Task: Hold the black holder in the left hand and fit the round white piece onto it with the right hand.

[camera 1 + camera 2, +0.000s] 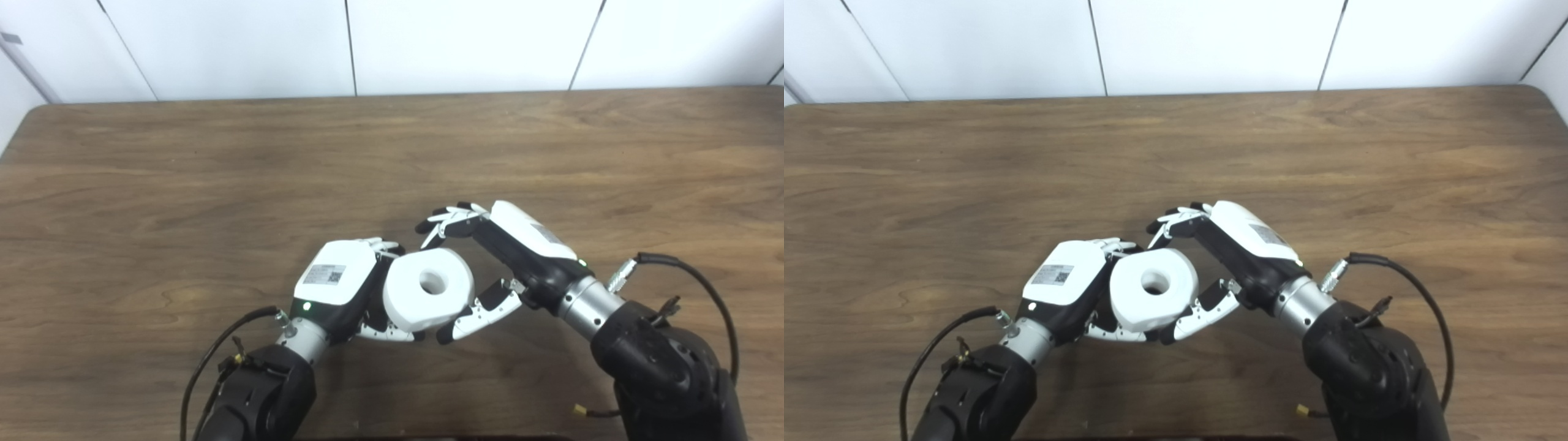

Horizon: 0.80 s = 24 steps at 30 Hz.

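Both hands meet over the near middle of the wooden worktop (184,184), with the round white piece (429,288) held between them, clear of the surface as far as one can judge. It is a thick white ring with a hole through its centre, the hole facing up toward the cameras.

The left hand (343,288) sits just left of the ring, its back turned up, its fingers curled under and around the ring's left and near side. The black holder cannot be seen as a separate thing; if it is there, it lies hidden behind the left palm and the ring. So whether the left hand grips the holder, the ring or both cannot be told from these views.

The right hand (1213,263) comes in from the right. Its fingers (1176,219) arch over the far edge of the ring and its thumb (1200,315) reaches along the near edge. The hand is part-way open and cups the ring; whether the fingertips press on it or hover just beside it is not clear.

Judging by this, the task is well along: the ring is brought up against the left hand, where the holder should be. Nothing dark shows through the hole, so seating is unconfirmed. What seems left is to push the ring fully home, then let the right hand draw off.
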Available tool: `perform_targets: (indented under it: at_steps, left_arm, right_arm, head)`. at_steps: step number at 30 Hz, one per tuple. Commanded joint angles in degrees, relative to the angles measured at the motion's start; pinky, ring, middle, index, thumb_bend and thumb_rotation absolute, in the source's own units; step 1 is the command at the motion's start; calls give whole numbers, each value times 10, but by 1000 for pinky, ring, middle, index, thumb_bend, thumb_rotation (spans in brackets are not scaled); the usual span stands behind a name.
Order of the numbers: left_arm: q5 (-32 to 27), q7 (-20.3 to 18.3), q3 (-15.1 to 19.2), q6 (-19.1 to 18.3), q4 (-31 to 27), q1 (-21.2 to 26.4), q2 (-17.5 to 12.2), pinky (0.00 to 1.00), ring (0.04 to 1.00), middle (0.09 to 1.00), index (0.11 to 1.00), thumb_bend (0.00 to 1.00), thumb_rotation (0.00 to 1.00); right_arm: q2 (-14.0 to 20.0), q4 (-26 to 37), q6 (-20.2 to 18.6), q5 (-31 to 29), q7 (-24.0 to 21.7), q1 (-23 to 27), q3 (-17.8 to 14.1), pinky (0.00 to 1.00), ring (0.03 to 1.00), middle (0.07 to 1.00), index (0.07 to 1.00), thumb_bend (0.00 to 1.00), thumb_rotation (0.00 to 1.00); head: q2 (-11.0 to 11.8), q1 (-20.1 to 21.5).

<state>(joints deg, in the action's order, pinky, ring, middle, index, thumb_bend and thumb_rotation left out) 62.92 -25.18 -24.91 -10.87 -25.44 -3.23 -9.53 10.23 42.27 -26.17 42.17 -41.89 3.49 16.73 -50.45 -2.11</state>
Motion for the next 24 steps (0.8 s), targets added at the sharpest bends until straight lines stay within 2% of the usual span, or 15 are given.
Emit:
perform_targets:
  at_steps: [1,7,14,24]
  left_arm:
    - [-6,-27,-7,-2,2,-11,0,847,875,832,490,515,57]
    - [-5,-28,-7,-2,0,-14,-1,851,878,832,490,515,57]
    - [-7,-25,-5,1,0,-16,-5,849,875,831,490,515,57]
    - [-10,-25,-3,2,-2,-18,-6,854,880,833,490,515,57]
  right_arm:
    - [-2,3,20,1,21,9,3,1000,912,814,483,524,133]
    - [8,-16,39,-4,46,5,7,1000,912,814,483,524,134]
    - [12,-12,36,0,51,9,9,1000,916,815,483,524,133]
    - [13,-20,52,13,62,3,24,1000,926,822,483,524,132]
  head:
    - [0,1]
    - [2,7]
    - [3,16]
    - [3,21]
